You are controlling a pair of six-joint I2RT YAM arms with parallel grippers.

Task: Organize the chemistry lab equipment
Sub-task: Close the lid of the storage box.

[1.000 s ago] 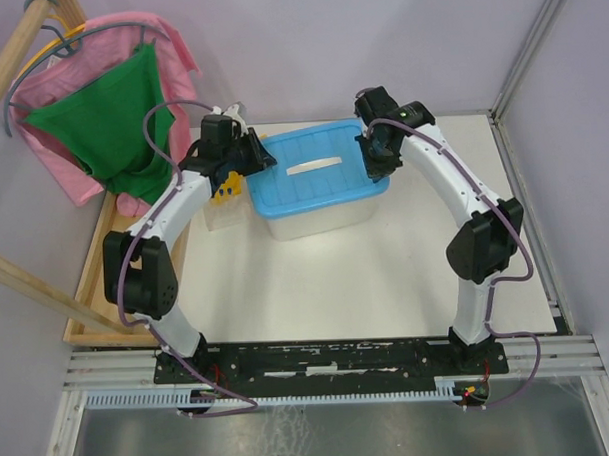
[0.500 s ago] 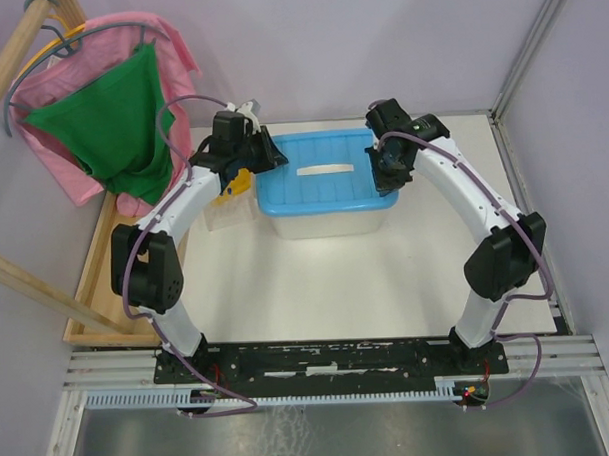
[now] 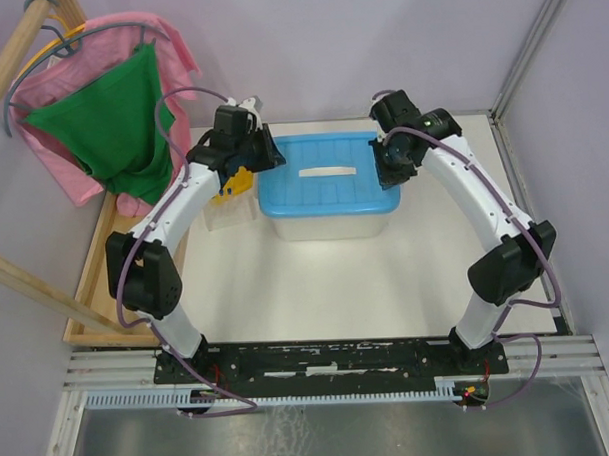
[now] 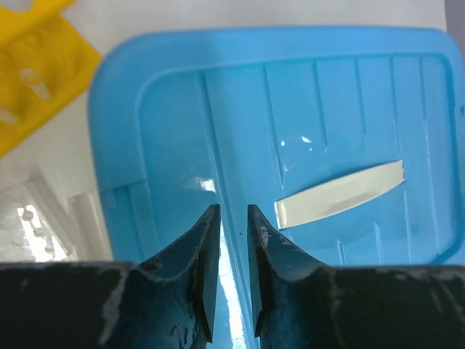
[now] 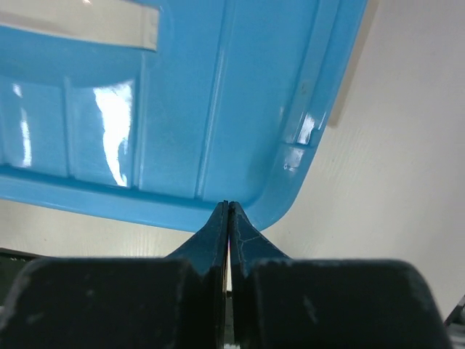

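The flat blue ribbed lid lies squarely on the white tub at the table's back centre. My left gripper is over the lid's left end. In the left wrist view its jaws stand a narrow gap apart, and a lid rib shows through the gap with nothing filling it. My right gripper sits at the lid's right end, shut, its tips just above the lid's rim. The yellow tube rack stands left of the tub, also in the left wrist view. Other lab equipment is hidden.
A clear plastic piece lies beside the rack, also seen in the left wrist view. A wooden frame borders the table's left edge. Pink and green cloths hang on a hanger at the back left. A metal post rises at the back right.
The tub and lid have turned from a skewed position to square with the table. Both grippers moved with them, the right arm swinging outward to the right.
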